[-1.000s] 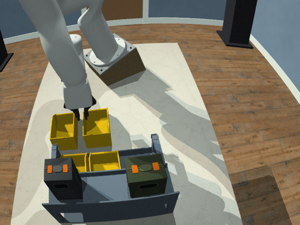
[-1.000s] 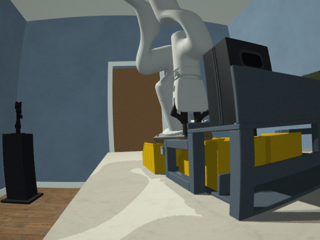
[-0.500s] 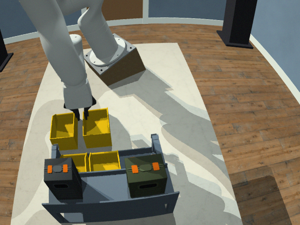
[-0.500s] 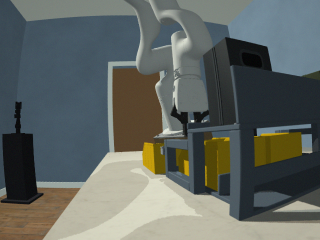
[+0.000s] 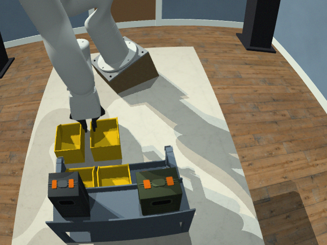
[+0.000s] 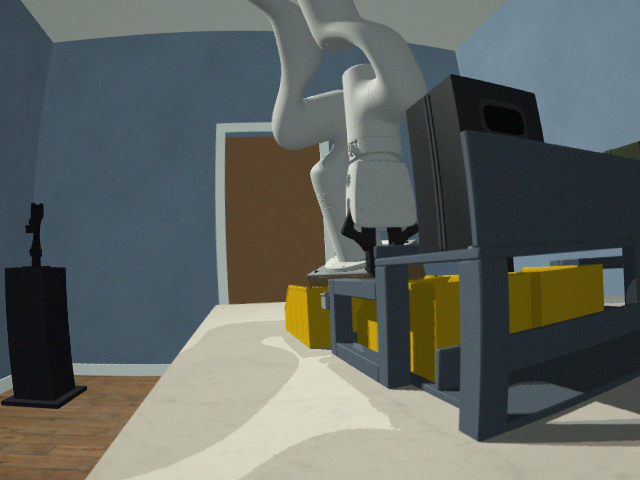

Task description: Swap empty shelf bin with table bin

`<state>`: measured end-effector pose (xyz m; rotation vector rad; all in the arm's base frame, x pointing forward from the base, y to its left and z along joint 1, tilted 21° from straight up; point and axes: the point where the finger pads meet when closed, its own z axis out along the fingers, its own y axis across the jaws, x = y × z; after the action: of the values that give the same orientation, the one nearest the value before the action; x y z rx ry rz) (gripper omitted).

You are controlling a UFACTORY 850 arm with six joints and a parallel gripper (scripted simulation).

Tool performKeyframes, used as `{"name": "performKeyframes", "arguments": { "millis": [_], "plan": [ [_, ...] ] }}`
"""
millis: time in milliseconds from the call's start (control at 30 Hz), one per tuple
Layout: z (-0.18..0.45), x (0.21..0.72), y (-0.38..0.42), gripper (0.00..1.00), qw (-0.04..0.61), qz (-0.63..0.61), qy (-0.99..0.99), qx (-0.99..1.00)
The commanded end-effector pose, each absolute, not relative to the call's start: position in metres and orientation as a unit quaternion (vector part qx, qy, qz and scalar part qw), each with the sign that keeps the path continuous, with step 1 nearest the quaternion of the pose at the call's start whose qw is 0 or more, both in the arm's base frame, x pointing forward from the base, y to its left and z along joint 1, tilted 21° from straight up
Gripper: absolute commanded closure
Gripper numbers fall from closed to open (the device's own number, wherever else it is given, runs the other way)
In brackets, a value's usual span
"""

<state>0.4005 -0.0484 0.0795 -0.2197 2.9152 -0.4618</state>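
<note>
Two yellow open bins stand on the table in front of the shelf: a left bin (image 5: pixel 69 143) and a right bin (image 5: pixel 104 139). I cannot make out parts in either. My gripper (image 5: pixel 89 126) points straight down between them. Its fingers stand a little apart, astride the right bin's left wall, with one finger in the gap between the bins. In the exterior view the gripper (image 6: pixel 379 242) hangs just behind the shelf's post, above a yellow bin (image 6: pixel 307 315). Two more yellow bins (image 5: pixel 80 176) (image 5: pixel 114 175) sit in the grey shelf (image 5: pixel 118 200). The place to their right (image 5: pixel 147 165) shows only grey floor.
A black case (image 5: pixel 67 193) and a green case (image 5: pixel 159 191), both with orange latches, stand on the shelf's top board. The robot's base block (image 5: pixel 123 68) is at the back of the table. Black stands rise from the floor to the left and right.
</note>
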Motion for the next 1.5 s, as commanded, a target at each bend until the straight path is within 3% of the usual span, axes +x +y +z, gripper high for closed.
{"name": "performKeyframes", "arguments": {
  "millis": [0,1467],
  "plan": [
    [0.075,0.402,-0.05,0.74,0.092,-0.155,0.981,-0.074],
    [0.044,0.409,-0.059,0.74,0.092,-0.155,0.981,-0.074]
  ]
}}
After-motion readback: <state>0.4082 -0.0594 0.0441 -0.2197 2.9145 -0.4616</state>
